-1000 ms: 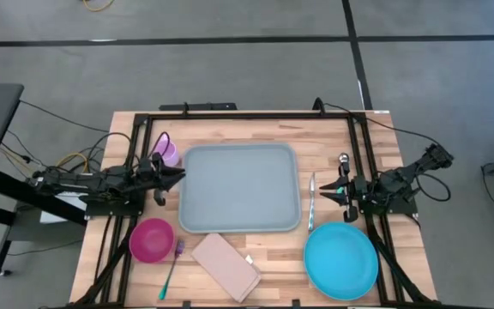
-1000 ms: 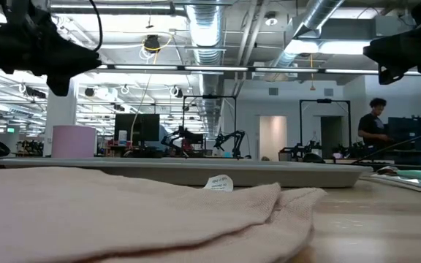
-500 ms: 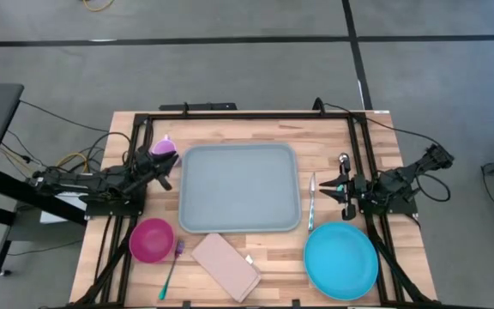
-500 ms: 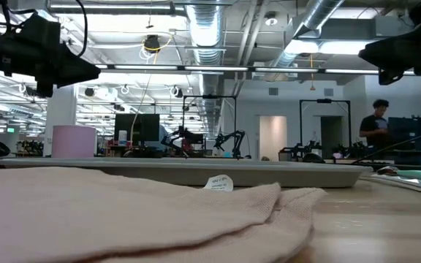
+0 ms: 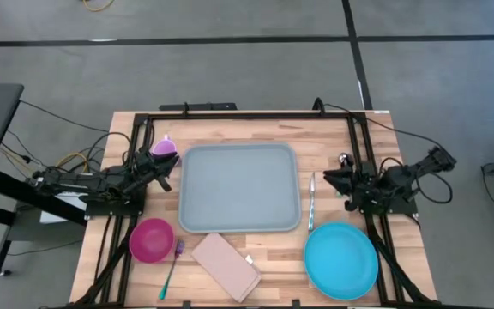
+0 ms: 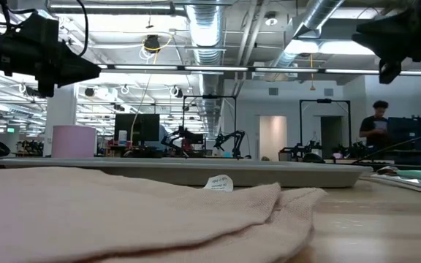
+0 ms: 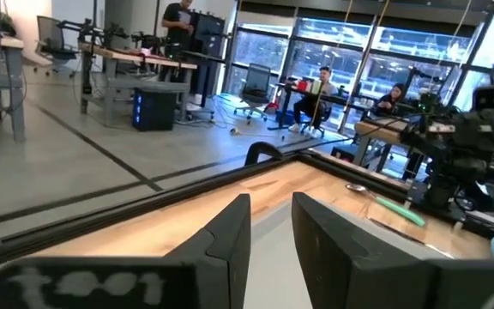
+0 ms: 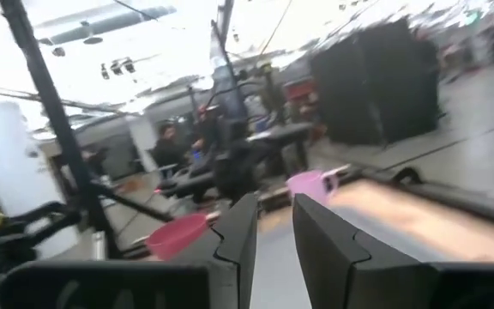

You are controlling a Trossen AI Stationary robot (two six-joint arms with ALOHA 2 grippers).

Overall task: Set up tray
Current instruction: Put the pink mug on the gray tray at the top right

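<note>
The pale grey-blue tray lies flat in the middle of the table, its long rim showing beyond the napkin in the low view. My left gripper hovers level off the tray's left edge, beside the purple cup. Its fingers stand slightly apart with nothing between them. My right gripper hovers off the tray's right edge, tipped a little upward, above a knife. Its fingers are also slightly apart around nothing.
A pink bowl and a fork lie at the near left. A pinkish-beige napkin lies at the near edge, a blue plate at the near right. A teal-handled spoon lies by the right arm. People show in the room behind.
My left gripper has swung from pointing at the tray toward the far edge and the purple cup. My right gripper has swung toward the far edge, tipped upward and rolled, leaving the spot over the knife.
</note>
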